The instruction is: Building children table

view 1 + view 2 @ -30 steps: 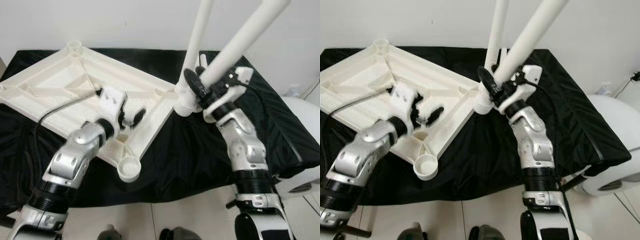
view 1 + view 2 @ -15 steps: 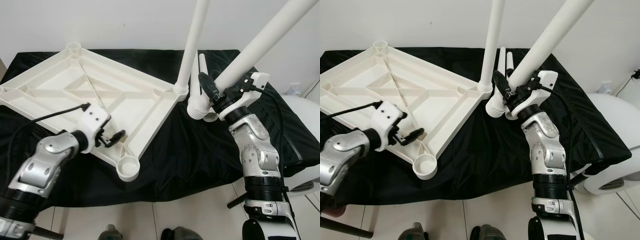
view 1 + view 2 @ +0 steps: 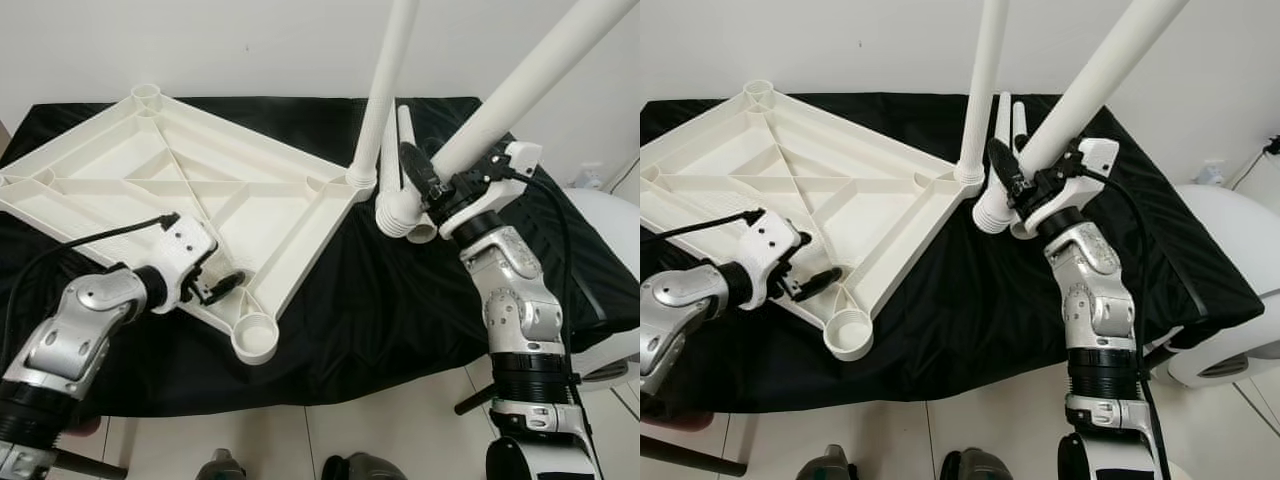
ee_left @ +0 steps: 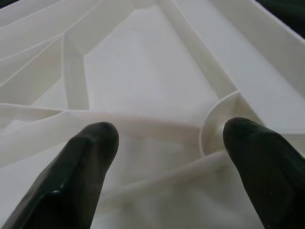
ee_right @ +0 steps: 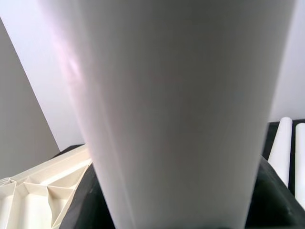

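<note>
You had a black cloth (image 3: 380, 300), slightly glossy and creased, draped over the work surface against a plain white wall (image 3: 200, 45), with pale floor tiles (image 3: 400, 430) below its front edge. On it lay the biggest piece, the white plastic tabletop (image 3: 150, 190), upside down, its underside a grid of moulded ribs with a round leg socket (image 3: 255, 338) at the near corner. One smooth white tubular leg (image 3: 385, 90) stood upright in the socket at the corner nearest your right arm. Your right gripper (image 3: 425, 190) was clamped around a second white leg (image 3: 500, 105), which tilted up and away, its ribbed lower end hanging just beside the fitted leg's base, above the cloth. Two more white legs (image 3: 1012, 118) lay flat on the cloth behind. Your left gripper (image 3: 222, 285) hovered at the tabletop's near edge beside the socket, its black fingers (image 4: 90, 152) spread apart with nothing between them.
</note>
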